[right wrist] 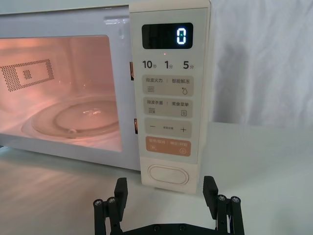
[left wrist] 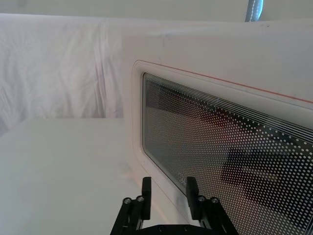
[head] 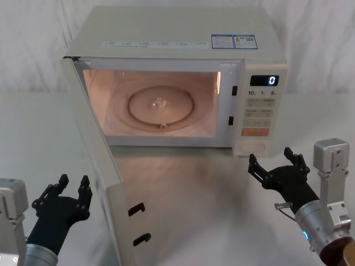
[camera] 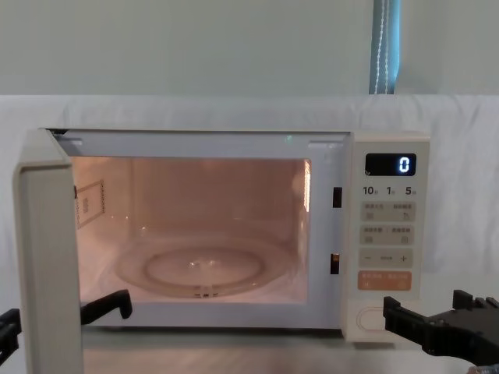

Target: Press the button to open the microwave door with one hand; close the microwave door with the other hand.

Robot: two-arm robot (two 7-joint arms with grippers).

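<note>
Listing L to R, head view. Left gripper (head: 72, 185): black, fingers spread, hovering low at front left, just outside the microwave door (head: 97, 166), not touching. Door: cream panel, swung wide open on left hinge, edge toward robot w/ two black latch hooks; perforated glass window (left wrist: 230, 152) seen close in left wrist view. Microwave cavity (head: 161, 102): lit orange, glass turntable (head: 161, 105) inside. Control panel (head: 260, 108): display reads 0. Button (right wrist: 168, 175): wide cream pill at panel bottom. Right gripper (head: 277, 166): black w/ silver wrist, fingers spread, near and in front of the button, apart from it. All on white tabletop (head: 222, 210).
</note>
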